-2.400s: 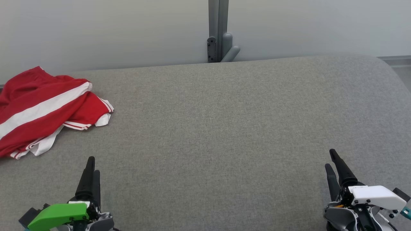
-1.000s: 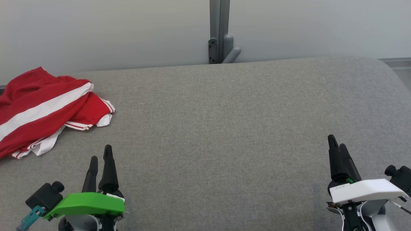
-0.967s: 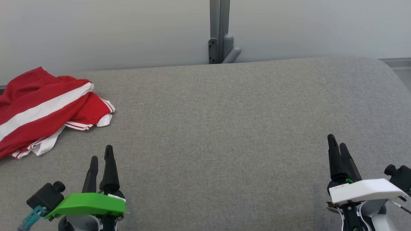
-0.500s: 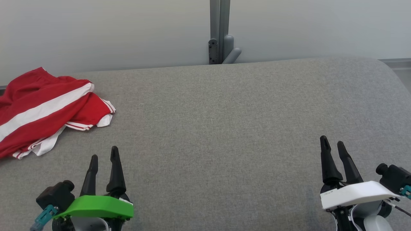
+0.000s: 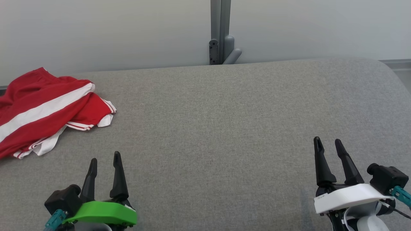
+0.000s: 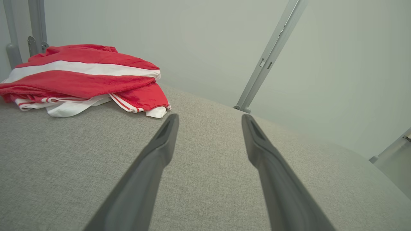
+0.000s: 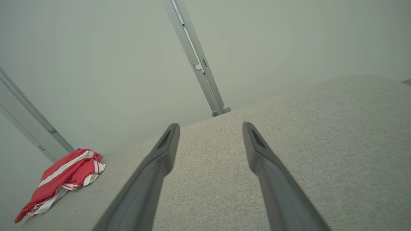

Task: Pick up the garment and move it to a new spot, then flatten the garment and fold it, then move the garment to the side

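Both hands have stayed open since the earlier frames. The left hand (image 5: 105, 156) has also drifted toward the middle, and the right hand (image 5: 327, 139) has edged inward too. Each now hovers low over the surface (image 5: 218, 128) with its two dark fingers spread apart and nothing between them. The left wrist view shows the left hand (image 6: 210, 118) parted over bare gray fabric, and the right wrist view shows the same for the right hand (image 7: 210, 126).

One garment (image 5: 48, 109) has stayed put. It is red with a broad white stripe and white trim, lying in a loose rumpled heap at the far left of the surface, close to the back edge and running off the left side of the head view. It sits ahead of the left hand and to its left, well apart from the right hand (image 7: 64, 179).

One gray post (image 5: 220, 32) stands against the pale wall behind the back edge. The surface's far right corner is rounded. A wide stretch of gray fabric lies open between the two hands and across the middle.
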Available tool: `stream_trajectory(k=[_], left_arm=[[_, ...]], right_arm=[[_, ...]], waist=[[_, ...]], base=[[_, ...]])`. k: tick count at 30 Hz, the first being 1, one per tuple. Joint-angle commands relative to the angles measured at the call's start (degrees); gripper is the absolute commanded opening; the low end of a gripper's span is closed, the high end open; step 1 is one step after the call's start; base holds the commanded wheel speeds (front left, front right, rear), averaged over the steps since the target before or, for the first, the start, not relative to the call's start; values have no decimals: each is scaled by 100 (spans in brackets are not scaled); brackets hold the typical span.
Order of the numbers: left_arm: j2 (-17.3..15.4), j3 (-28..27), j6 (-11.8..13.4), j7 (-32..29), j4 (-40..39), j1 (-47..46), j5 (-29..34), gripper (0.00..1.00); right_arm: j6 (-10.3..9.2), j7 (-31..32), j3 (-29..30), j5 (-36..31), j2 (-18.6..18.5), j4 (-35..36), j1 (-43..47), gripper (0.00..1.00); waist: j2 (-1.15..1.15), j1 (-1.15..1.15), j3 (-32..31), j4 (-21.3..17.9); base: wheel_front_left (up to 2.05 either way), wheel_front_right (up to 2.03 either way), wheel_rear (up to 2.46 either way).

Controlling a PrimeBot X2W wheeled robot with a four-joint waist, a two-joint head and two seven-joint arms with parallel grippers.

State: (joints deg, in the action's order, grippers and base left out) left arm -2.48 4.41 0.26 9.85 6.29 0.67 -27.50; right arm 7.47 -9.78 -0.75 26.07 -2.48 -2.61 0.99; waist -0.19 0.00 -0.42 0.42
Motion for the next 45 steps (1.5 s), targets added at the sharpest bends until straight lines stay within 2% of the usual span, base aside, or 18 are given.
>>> stream_trajectory(k=[1,23,45], left_arm=[[-46,4,-15,55,-12,20,178,100],[-53,-17,-2,327,330,62,1195,100],[-58,26,62,540,418,135,1812,100]], right_arm=[[3,-64,-13,-173,-36,84,39,100],[3,-338,-14,-1337,-47,173,132,100],[3,-548,-73,-2200,-53,212,207,100]], waist=[[12,0,-1,1],[16,0,-26,10],[19,0,-33,13]], base=[[0,0,0],[0,0,0],[0,0,0]])
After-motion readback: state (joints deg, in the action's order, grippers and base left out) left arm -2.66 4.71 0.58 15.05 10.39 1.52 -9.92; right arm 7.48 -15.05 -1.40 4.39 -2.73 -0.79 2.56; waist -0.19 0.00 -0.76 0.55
